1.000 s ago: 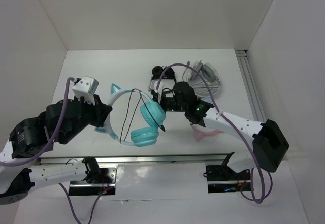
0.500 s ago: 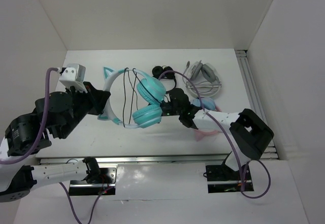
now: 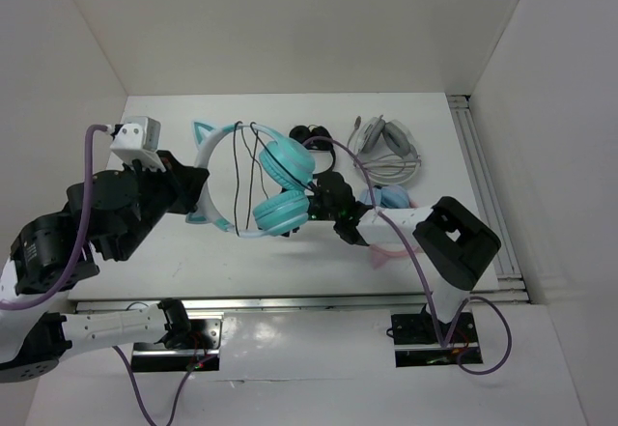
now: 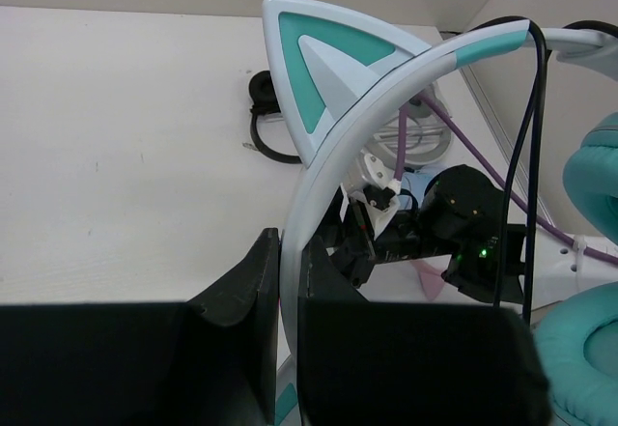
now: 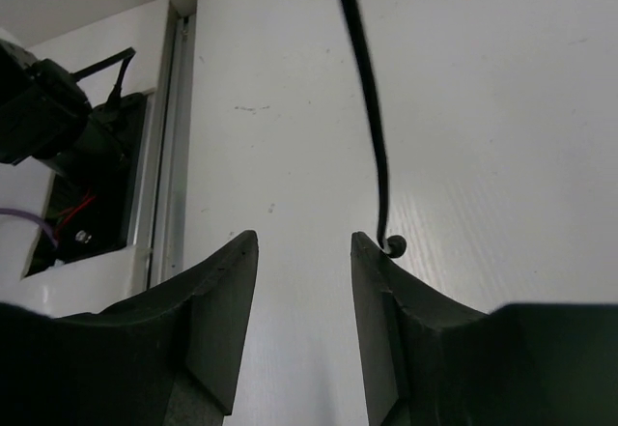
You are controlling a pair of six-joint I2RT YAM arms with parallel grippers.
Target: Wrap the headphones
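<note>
Headphones sit left of centre and seem lifted off the table, carried by the left gripper, whose jaws are pinched shut on the headband. As a whole they look light and fairly rigid, so that band is probably the safest hold. The headband is a pale white-mint hoop with teal inlay, smooth plastic that might slide between the pads. Two padded teal ear cups sit one above the other at its right end; they look soft and poor to clamp. A pointed cat ear, white with a teal centre, stands beside the grip and looks snappable. The thin black cable is limp and draped over the band. Its end hangs against one fingertip of the right gripper, whose jaws stand apart, holding nothing.
</note>
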